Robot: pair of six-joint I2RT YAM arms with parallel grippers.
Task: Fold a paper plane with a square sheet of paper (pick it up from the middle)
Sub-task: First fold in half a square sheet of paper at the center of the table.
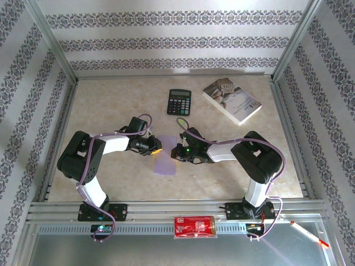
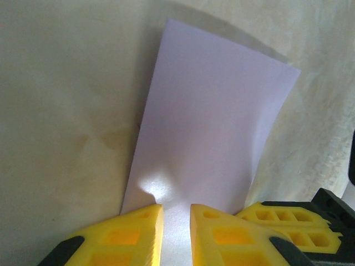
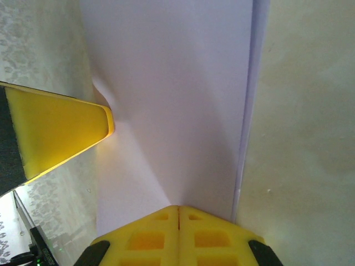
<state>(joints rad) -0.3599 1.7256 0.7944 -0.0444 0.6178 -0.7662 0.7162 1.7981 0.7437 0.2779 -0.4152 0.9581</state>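
Just on the near side of the calculator (image 1: 179, 102), the square sheet of paper (image 1: 165, 162) lies doubled over, the right gripper (image 3: 178, 208) pinched shut on one edge, likely anchoring it, while the left gripper (image 2: 176, 208), jaws narrowly parted, bears on the opposite edge.

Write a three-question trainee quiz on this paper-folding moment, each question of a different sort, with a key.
1. Short answer: in the top view, what lies to the right of the calculator at the far side of the table?
2. Multiple choice: the left gripper and the right gripper are both at the square sheet of paper. Whose fingertips are pressed together with no gap? A. left. B. right. C. both.
3. True or false: the calculator lies on top of the sheet.

Key: 1. the book. 2. B; the left jaws stand slightly apart. 3. False; it lies apart from the sheet, farther back.
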